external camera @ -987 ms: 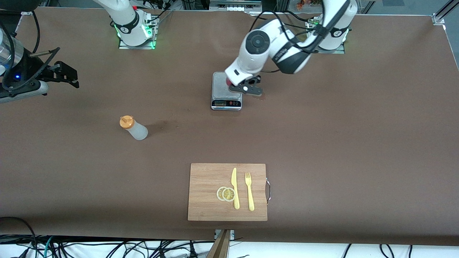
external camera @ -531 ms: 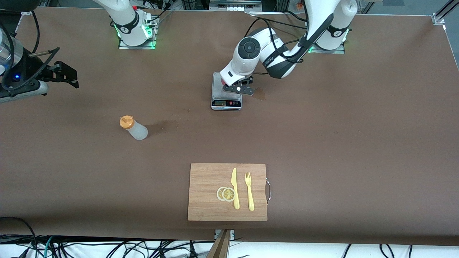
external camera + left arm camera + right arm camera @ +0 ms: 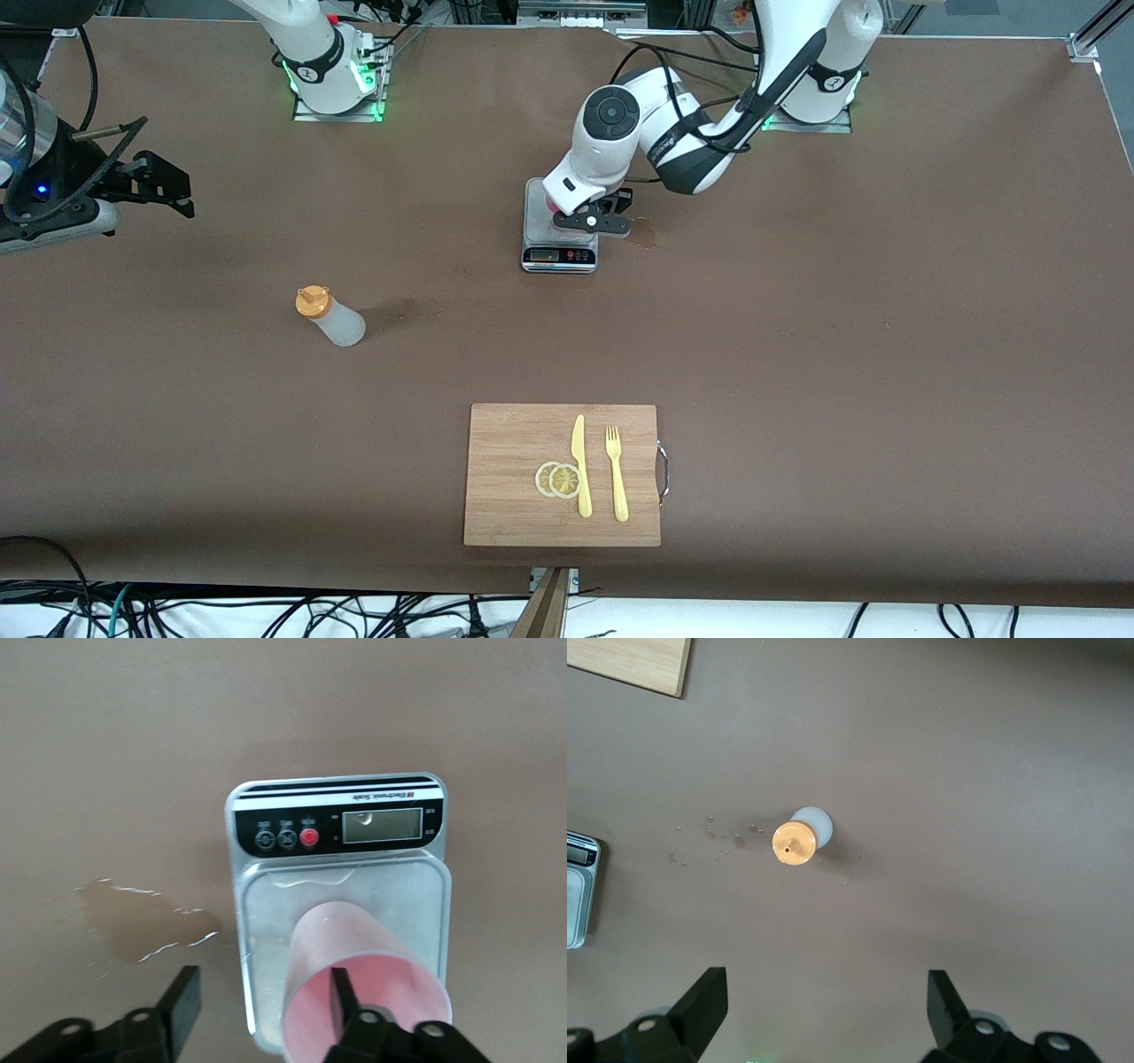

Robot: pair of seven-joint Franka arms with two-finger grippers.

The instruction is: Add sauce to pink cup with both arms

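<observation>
- Nearest the front camera, on the cutting board (image 3: 505,461): knife (image 3: 580,465), fork (image 3: 616,474) and two lemon slices (image 3: 558,479), all lying flat (no part in this job).
- Farther up the table, toward the right arm's end: sauce bottle (image 3: 332,319), upright on the bare table, orange cap on, nothing touching it.
- High over the table near that bottle: right gripper (image 3: 824,992), fingers spread wide, empty, waiting.
- Farther again, about mid-table: pink cup (image 3: 354,939), upright on the kitchen scale (image 3: 381,824), well apart from the bottle.
- At the cup: left gripper (image 3: 264,973), opened wide and gripping nothing, one finger down inside the cup's mouth, the other outside it over the table.
- Just beside the scale, on the table: a wet patch (image 3: 142,921) (a spill, by the look of it).
- Likely trouble: cup tipped or dragged off the scale if that inner finger catches the rim on the way out.
- Also likely: bottle knocked over by an off-centre grab, being tall and narrow; more spill from a hard squeeze or from a nozzle not squarely over so small a cup.
</observation>
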